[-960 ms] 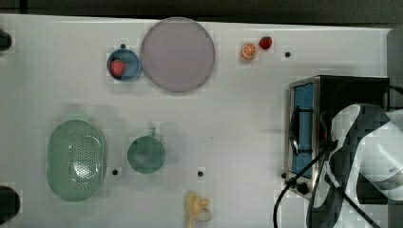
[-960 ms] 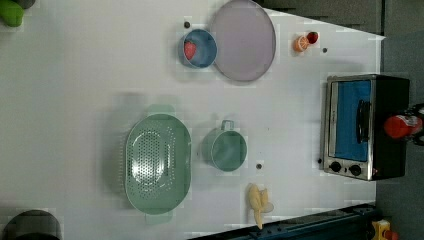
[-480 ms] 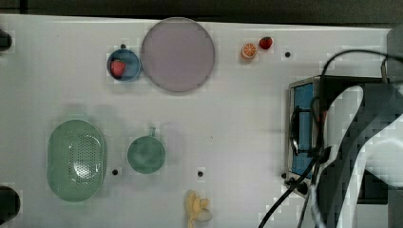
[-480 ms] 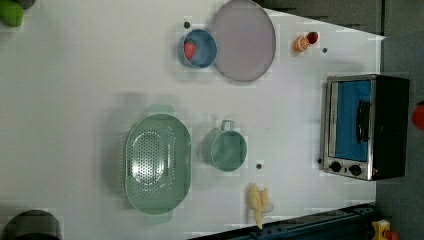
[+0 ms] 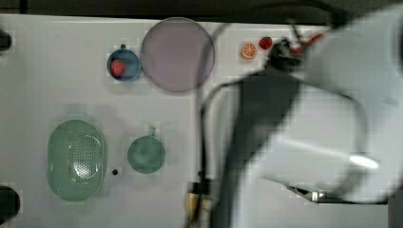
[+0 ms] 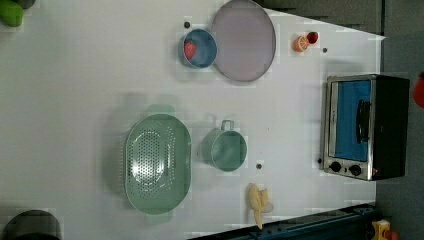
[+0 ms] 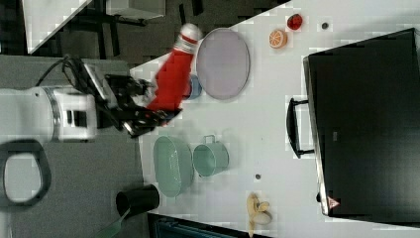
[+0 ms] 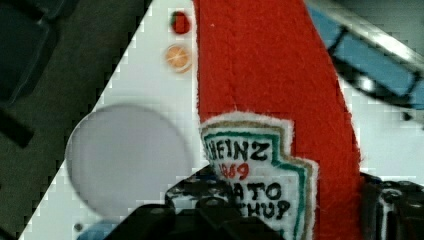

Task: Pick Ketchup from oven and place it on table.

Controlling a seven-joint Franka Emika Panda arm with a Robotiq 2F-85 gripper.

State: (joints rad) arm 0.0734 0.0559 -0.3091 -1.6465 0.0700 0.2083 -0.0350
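My gripper (image 7: 154,108) is shut on the lower end of the Ketchup (image 7: 173,79), a red bottle with a white cap, held tilted in the air off the table's edge near the blue bowl in the right view. In the wrist view the Ketchup (image 8: 270,90) stands between my fingers with its white label showing. A red sliver of the Ketchup (image 6: 419,92) shows at the left view's right edge, beside the oven (image 6: 365,127). The oven (image 7: 366,124) stands shut on the white table (image 6: 75,75). My arm (image 5: 323,133) covers the top view's right half.
A purple plate (image 6: 243,40), a blue bowl with a strawberry (image 6: 198,48), an orange slice (image 6: 300,43) and a strawberry (image 6: 312,37) lie along one side. A green colander (image 6: 157,162), a green mug (image 6: 226,148) and a banana (image 6: 259,201) sit mid-table.
My arm has risen toward the top camera and now hides the oven in the top view. The Ketchup has been carried away from the oven toward the left view's right edge.
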